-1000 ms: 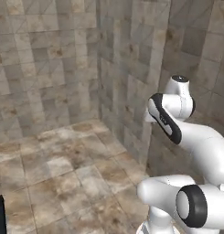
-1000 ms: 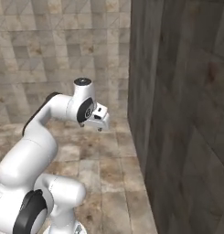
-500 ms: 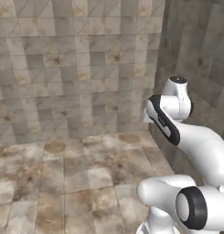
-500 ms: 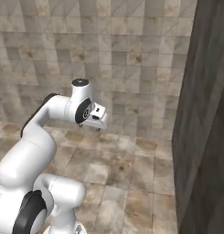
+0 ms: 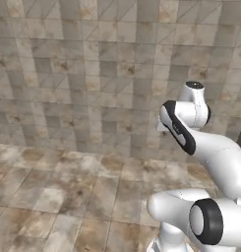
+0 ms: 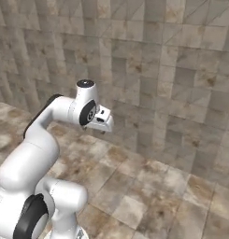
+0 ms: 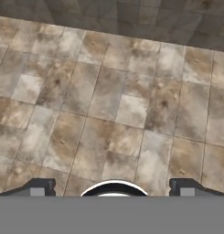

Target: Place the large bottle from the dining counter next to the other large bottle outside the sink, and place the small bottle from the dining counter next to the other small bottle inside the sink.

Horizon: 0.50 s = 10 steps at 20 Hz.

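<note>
My gripper hangs at the end of the folded white arm, held over bare floor and pointing down at it. In the hand view the gripper is open, its two dark fingertips standing far apart with nothing between them. The large bottles, the small bottles, the dining counter and the sink are out of view.
A grey-brown tiled stone wall stands ahead across both base views. Mottled brown floor tiles stretch from the base to the wall, and the hand view looks down on the same floor tiles.
The whole picture has swept sideways as the base turns: the dark wall face at the right has slid out of view. The arm keeps the same folded pose and the gripper stays open.
</note>
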Available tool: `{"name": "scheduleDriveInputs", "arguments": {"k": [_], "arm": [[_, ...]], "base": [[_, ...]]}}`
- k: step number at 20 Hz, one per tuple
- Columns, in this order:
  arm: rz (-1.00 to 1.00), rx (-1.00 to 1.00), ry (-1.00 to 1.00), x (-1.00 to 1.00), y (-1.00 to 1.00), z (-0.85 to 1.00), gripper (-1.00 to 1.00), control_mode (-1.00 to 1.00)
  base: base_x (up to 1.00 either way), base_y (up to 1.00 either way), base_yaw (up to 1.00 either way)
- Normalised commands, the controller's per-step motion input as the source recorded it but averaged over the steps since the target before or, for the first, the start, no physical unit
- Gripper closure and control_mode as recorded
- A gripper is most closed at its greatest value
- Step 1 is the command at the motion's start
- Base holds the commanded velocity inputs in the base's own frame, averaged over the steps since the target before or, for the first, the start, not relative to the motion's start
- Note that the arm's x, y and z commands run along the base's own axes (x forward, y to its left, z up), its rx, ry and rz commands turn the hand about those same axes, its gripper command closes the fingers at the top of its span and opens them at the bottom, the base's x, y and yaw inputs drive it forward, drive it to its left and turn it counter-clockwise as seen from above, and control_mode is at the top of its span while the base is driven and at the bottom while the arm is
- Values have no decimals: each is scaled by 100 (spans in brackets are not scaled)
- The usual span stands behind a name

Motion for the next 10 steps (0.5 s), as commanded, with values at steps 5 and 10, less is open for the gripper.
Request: {"name": "scheduleDriveInputs", "arguments": {"k": [5, 10], "arm": [[0, 0, 0, 0, 0, 0, -100, 100], [0, 0, 0, 0, 0, 0, -100, 100]], "base": [[82, 40, 62], [87, 39, 61]]}}
